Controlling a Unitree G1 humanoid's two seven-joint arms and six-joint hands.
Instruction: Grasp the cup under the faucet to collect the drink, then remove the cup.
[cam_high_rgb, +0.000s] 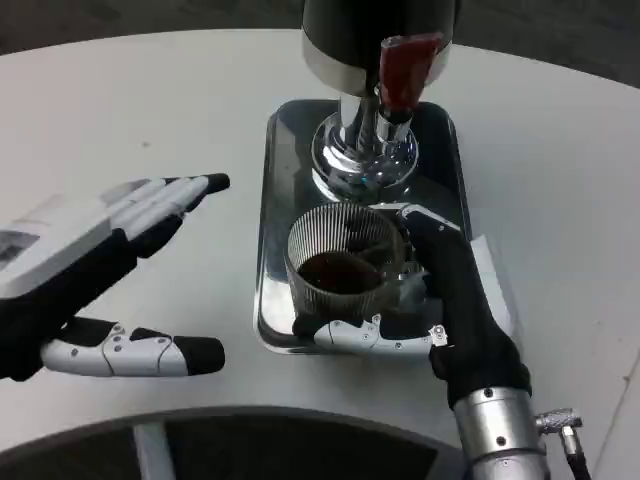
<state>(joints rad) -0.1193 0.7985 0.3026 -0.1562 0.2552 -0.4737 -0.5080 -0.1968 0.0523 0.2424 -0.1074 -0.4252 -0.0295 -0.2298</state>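
The right hand (440, 300), nearest the camera, wraps its fingers around the ribbed cup (340, 262) on the metal tray (275, 200), below the faucet (405, 70). Dark drink already fills it; removal remains. The left hand (110, 270) waits left, fingers spread.

The left hand (95, 275) has a flat white back and a black palm, its fingers (165, 200) white-segmented with black tips. The right hand (440, 300) is mostly black, with a white-segmented finger (375, 338) showing small screws. Behind its fingers, a silver cylindrical forearm (500, 435) carries a knurled metal connector (560, 420) with black cable.
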